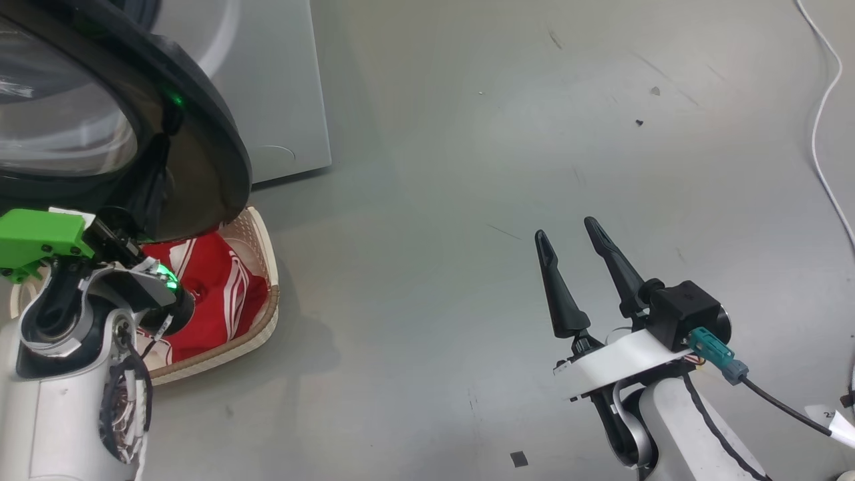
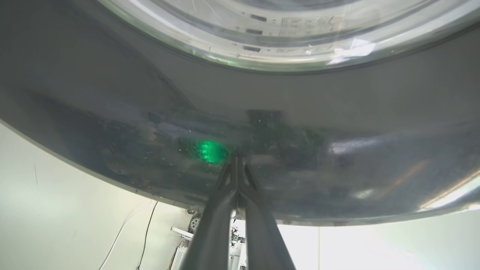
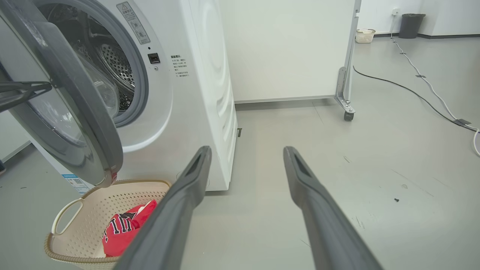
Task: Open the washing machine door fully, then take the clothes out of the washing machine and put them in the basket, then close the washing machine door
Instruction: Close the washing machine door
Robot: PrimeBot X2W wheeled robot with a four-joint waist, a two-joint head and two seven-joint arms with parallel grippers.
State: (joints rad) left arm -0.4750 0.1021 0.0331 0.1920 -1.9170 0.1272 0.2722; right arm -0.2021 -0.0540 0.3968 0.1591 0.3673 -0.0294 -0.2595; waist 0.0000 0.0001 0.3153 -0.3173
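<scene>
The washing machine door (image 1: 207, 140), black-rimmed with a glass bowl, stands partly open above the basket (image 1: 269, 267). My left gripper (image 2: 237, 159) is shut, and its tips press against the door's glossy black rim (image 2: 337, 157). In the right wrist view those dark fingers (image 3: 26, 90) meet the door's (image 3: 80, 112) outer face. Red clothes (image 1: 220, 294) with white stripes lie in the cream basket (image 3: 93, 195) in front of the white washing machine (image 3: 198, 75). The steel drum (image 3: 114, 62) shows behind the door. My right gripper (image 1: 566, 227) hangs open over bare floor, holding nothing.
Grey floor stretches out to the right of the machine. A white cable (image 1: 820, 133) runs along the far right. A wheeled partition panel (image 3: 347, 93) stands behind the machine. A second basket (image 3: 364, 35) and a dark bin (image 3: 411, 25) stand far off.
</scene>
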